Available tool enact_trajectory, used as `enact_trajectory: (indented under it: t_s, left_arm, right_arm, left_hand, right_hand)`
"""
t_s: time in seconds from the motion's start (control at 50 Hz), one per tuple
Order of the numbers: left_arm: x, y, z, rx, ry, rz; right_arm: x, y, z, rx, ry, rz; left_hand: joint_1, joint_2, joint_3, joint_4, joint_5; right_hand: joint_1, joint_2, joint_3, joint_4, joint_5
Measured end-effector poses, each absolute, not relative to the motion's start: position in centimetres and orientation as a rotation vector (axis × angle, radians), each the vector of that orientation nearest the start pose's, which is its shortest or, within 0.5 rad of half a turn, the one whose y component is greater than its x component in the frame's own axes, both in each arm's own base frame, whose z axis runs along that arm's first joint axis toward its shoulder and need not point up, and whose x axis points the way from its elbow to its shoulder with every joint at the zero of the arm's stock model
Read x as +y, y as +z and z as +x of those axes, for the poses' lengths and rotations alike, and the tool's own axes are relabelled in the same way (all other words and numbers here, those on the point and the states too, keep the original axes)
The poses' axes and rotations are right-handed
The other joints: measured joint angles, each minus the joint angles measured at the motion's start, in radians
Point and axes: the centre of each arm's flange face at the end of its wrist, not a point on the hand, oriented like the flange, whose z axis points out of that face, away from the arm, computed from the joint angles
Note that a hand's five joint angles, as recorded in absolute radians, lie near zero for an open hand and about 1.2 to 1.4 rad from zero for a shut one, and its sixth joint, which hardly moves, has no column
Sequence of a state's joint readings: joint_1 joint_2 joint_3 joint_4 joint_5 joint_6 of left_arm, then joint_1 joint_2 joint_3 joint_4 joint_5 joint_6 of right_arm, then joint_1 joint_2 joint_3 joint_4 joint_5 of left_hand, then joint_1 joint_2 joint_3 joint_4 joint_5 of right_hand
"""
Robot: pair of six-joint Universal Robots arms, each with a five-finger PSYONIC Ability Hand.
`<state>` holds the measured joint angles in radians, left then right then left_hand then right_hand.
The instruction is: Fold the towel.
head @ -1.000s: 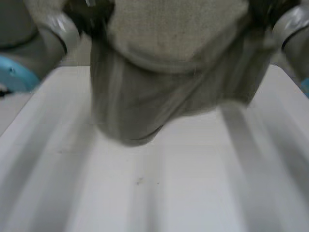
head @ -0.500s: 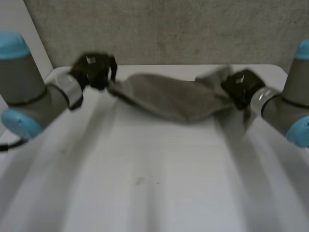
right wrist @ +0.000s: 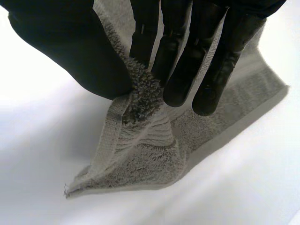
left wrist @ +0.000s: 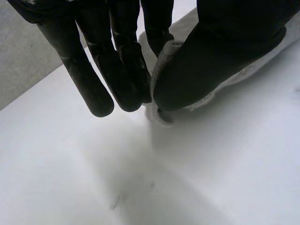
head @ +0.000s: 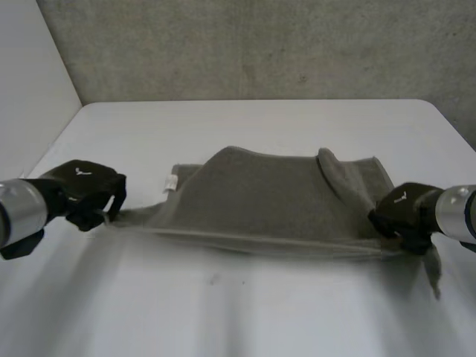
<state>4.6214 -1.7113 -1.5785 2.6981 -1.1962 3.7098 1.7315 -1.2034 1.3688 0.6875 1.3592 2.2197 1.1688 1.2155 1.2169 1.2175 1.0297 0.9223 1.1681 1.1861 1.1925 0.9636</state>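
Note:
A grey towel [head: 268,197] lies stretched across the middle of the white table [head: 245,312], folded over itself, with a small white label near its left end. My left hand [head: 85,195] pinches the towel's left corner [left wrist: 161,110] between thumb and straight fingers, well above the table. My right hand [head: 405,214] pinches the right corner [right wrist: 140,96] the same way, and the rest of that end [right wrist: 154,154] sags onto the table below it.
A grey wall [head: 260,44] stands behind the table's far edge. White table surface stretches in front of the towel, toward me.
Both hands have swung the towel down from close in front of the camera, out to the far side, then back toward me, laying it across the table and stretching it wide.

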Motion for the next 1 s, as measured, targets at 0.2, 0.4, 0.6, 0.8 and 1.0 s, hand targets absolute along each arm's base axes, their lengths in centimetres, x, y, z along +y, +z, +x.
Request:
enact_trajectory:
  t_s: [0.2, 0.4, 0.6, 0.8, 1.0]
  left_arm:
    - [-25.0, 22.5, -18.7, 2.625, -1.496, 1.207]
    - [-27.0, 17.5, -21.1, 2.709, -1.375, 1.309]
    - [-32.4, 21.3, -24.2, 2.510, -1.686, 1.274]
    - [-38.1, 39.0, -26.5, 1.774, -2.575, 0.815]
    - [-38.6, 43.1, -24.6, 1.634, -2.868, 0.512]
  right_arm:
    - [-26.6, 19.8, 19.7, 2.504, -1.120, -1.708]
    - [-27.6, 16.8, 21.4, 2.500, -1.147, -1.786]
    - [-32.1, 19.3, 23.9, 2.389, -1.599, -1.770]
    - [-36.8, 34.4, 27.7, 1.709, -2.704, -1.200]
    - [-35.7, 37.1, 27.5, 1.578, -2.779, -1.055]
  left_hand:
    - [0.006, 0.000, 0.000, 0.000, 0.003]
    - [0.006, 0.000, 0.000, 0.000, 0.004]
    - [0.006, 0.000, 0.000, 0.000, 0.005]
    - [0.013, 0.000, 0.000, 0.000, 0.005]
    - [0.013, 0.000, 0.000, 0.000, 0.006]
  right_hand:
    - [0.000, 0.000, 0.000, 0.000, 0.000]
    - [0.000, 0.000, 0.000, 0.000, 0.000]
    - [0.000, 0.000, 0.000, 0.000, 0.001]
    - [0.000, 0.000, 0.000, 0.000, 0.002]
    - [0.000, 0.000, 0.000, 0.000, 0.005]
